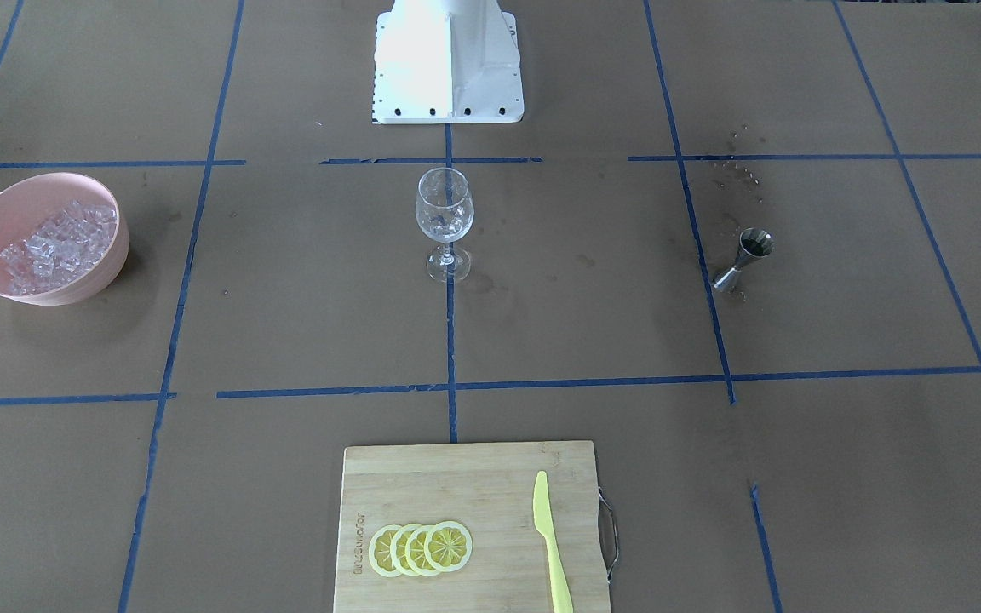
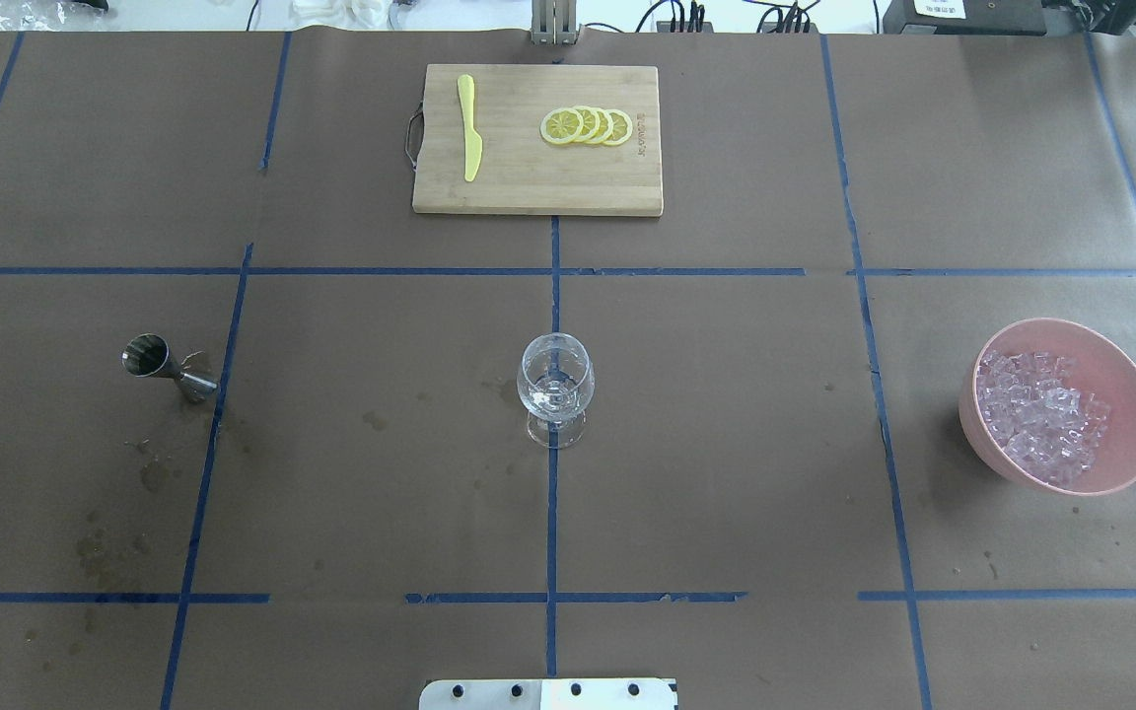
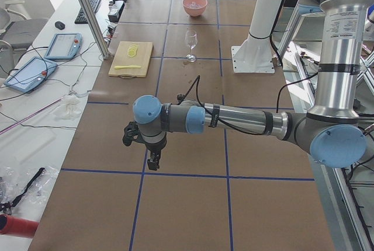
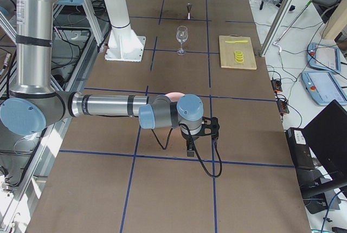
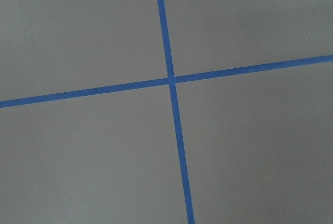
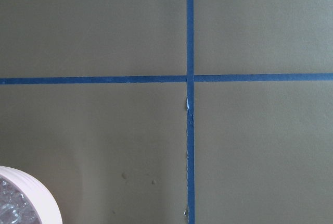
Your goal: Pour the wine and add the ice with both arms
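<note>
Ice (image 2: 1041,414) fills pink bowl (image 2: 1125,380) on wine glass's (image 2: 555,387) right, jigger (image 2: 166,363) on its left. Left gripper (image 3: 153,163), right gripper (image 4: 190,149): can't tell if jaws apart/together.

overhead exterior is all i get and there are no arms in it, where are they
Observer: The left arm is stretched out low at the robot's left end of the table, with the left gripper pointing down over a blue tape crossing.
Operator: and the right one
Observer: The right arm is stretched out low at the opposite end, with the right gripper pointing down.
Operator: does its wrist cam see the ice
Observer: Barely. The pink bowl rim and a little ice sit in its lower left corner.
</note>
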Motion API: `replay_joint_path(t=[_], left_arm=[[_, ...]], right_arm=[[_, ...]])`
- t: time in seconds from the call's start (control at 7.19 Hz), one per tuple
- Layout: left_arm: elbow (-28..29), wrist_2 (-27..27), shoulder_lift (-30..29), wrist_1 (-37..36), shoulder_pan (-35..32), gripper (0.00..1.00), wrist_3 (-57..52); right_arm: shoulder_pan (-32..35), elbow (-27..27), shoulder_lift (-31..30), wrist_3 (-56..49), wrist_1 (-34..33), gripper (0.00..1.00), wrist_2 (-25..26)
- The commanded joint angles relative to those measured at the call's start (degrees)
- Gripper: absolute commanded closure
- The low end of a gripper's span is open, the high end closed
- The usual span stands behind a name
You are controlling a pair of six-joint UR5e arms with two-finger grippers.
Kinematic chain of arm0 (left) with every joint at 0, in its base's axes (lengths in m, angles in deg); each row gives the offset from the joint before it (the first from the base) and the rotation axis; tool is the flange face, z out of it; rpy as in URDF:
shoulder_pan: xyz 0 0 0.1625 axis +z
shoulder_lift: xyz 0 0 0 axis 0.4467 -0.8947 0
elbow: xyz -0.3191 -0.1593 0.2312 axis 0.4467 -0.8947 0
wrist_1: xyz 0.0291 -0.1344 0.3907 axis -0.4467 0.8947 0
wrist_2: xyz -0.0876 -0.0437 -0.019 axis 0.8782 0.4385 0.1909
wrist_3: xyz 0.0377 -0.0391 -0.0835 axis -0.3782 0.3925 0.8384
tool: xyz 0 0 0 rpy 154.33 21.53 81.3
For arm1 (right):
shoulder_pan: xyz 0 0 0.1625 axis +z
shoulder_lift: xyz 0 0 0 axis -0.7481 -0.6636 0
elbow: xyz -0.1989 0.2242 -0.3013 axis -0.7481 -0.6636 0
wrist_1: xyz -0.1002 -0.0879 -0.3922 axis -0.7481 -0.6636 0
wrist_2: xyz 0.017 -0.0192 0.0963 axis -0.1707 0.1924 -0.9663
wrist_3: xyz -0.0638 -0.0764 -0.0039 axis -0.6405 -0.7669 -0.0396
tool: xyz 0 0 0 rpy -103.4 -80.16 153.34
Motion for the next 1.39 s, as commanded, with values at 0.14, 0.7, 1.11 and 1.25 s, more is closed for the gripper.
replay_joint_path(t=[0.14, 0.7, 1.11, 1.25], left_arm=[[-1.29, 0.00, -0.60, 0.09, -0.09, 0.00, -0.01], [-22.18, -0.18, -1.75, 2.35, 0.26, 0.00, 13.55], [-23.89, -0.17, 4.45, 20.30, 5.42, 0.00, 26.90], [-23.89, -1.22, 9.19, 32.66, 9.45, 0.00, 37.76]], right_arm=[[0.01, 0.09, 0.14, 0.27, -0.04, 0.00, -0.09], [0.01, 0.88, 0.32, 0.80, -0.04, 0.00, -0.62], [-0.08, 2.64, 1.55, 0.98, 0.31, 0.00, -0.53], [-0.08, 3.07, 1.20, 1.76, 0.57, 0.00, -0.62]])
